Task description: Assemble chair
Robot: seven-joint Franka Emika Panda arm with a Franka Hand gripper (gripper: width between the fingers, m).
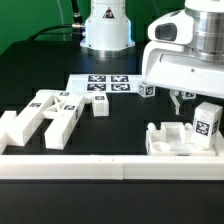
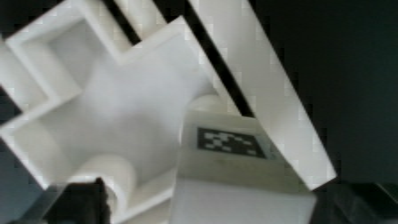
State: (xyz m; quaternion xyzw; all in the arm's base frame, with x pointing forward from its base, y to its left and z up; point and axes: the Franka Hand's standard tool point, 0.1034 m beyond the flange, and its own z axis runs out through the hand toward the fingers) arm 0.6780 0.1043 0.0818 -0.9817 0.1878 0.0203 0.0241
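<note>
Over the exterior view's right side of the black table [image 1: 120, 138], our two-finger claw [image 1: 183, 101] hangs just above the chair's base. We judge its jaws to be spread wide with nothing between them. In the wrist view the dark fingertips [image 2: 79, 196] sit far out at the edges, clear of the plastic.

Directly beneath lies the white notched plastic seat slab [image 1: 170, 142]. On it stands a white plastic block bearing a black-and-white square tag [image 1: 207, 122], upright as far as we can tell. The chair amounts to this much: one slab with one block on it.

Further off, towards the exterior view's left, the loose white leg and bar pieces [image 1: 50, 115] lie huddled together. A small white tagged cube [image 1: 147, 91] sits beside the marker board [image 1: 105, 85]. The long white border rail [image 1: 100, 165] runs just beside the slab.

We cannot tell whether the block is fully seated, and that is the risk we see. If we draw away crookedly, a finger could clip the block and tip it out. A careless descent could also shove the slab askew.
</note>
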